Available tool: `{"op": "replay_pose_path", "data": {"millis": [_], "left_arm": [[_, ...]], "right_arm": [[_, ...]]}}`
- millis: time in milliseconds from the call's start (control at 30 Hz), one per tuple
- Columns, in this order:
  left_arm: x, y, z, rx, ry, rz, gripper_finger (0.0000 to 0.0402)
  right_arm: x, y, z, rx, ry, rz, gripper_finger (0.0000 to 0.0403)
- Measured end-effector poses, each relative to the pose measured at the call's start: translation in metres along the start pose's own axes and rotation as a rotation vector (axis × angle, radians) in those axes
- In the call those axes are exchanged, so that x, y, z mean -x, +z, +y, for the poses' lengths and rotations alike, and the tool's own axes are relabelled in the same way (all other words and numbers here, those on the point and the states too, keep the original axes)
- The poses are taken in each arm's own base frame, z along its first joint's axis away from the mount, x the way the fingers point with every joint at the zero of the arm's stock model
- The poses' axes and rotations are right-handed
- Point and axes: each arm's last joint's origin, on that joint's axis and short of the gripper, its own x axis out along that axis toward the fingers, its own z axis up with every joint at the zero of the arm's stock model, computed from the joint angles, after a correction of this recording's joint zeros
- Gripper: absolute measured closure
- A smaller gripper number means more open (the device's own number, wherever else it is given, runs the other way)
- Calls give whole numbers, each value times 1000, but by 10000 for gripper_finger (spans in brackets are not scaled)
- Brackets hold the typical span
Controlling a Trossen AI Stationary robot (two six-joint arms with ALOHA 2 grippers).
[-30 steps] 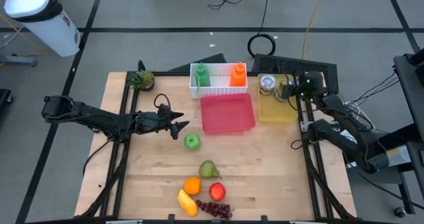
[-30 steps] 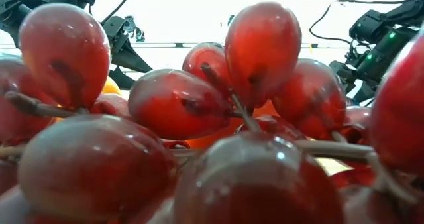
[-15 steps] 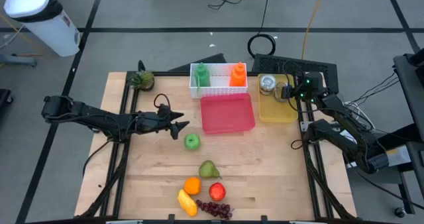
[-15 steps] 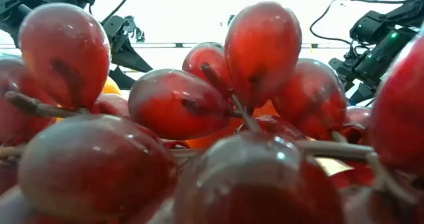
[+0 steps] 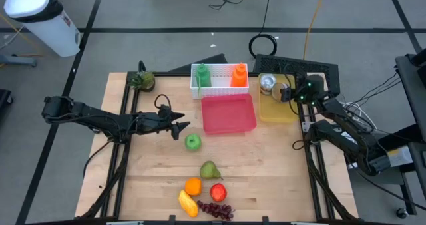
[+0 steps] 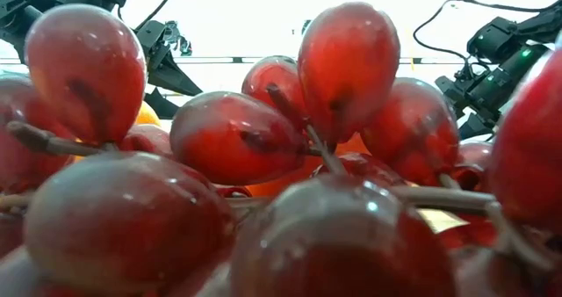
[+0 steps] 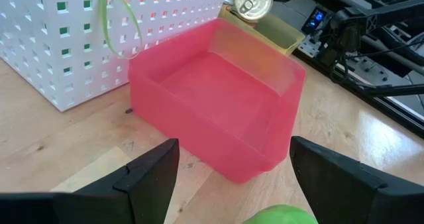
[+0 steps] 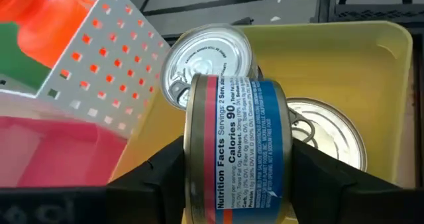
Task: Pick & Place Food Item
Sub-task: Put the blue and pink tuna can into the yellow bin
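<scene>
Your right gripper is hanging over the yellow bin at the table's far right, its fingers clamped on a blue-labelled can lying on its side between them; two more cans are sitting in the bin just beyond it. Your left gripper is waiting mid-table with its fingers spread and holding nothing; the green apple is lying just beside its tips, on their near-right side, with the red bin farther right.

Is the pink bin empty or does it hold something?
Empty: the left wrist view shows the pink bin's bare floor, nothing inside.
</scene>
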Motion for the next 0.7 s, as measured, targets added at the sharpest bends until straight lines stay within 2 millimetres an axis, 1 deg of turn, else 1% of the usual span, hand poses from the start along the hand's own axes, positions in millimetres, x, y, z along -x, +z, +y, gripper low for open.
{"op": "replay_pose_path", "data": {"millis": [100,167,267,400,700], "left_arm": [[0,0,0,0,0,0,100],[0,0,0,0,0,0,101],[0,0,0,0,0,0,101],[0,0,0,1,0,0,101],[0,0,0,3,1,0,100]], "right_arm": [[-1,-6,-2,-1,-16,31,147],[-1,-5,-2,2,-17,21,114],[0,-2,-1,10,-6,4,84],[0,-2,-1,11,-6,5,77],[2,-2,0,28,-1,-11,100]]}}
